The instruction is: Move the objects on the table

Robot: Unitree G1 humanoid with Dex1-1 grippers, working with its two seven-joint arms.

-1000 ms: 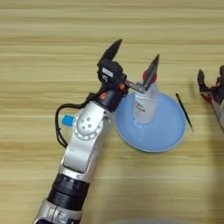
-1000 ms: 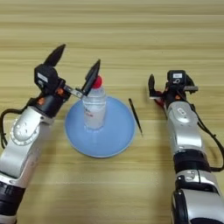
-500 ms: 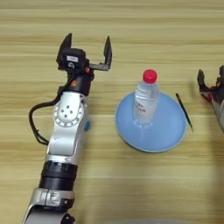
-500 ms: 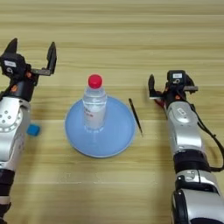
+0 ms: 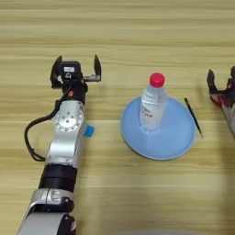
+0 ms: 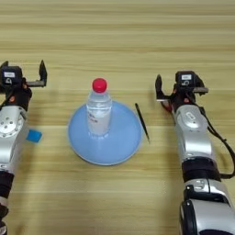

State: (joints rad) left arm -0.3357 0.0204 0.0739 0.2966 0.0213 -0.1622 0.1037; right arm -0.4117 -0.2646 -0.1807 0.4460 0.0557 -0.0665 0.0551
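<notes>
The bottle [image 6: 98, 109] stands up on the plate [image 6: 120, 147], a bit behind the plate's middle. The plate lies on the surface [image 6: 117, 41], between the two arms. The stick [image 6: 142, 121] lies on the surface just to the right of the plate. The block [image 6: 33, 135] lies to the left of the plate, right beside the left arm. The left gripper [image 5: 76, 73] is well left of the bottle. The right gripper [image 6: 180, 88] is to the right of the stick.
</notes>
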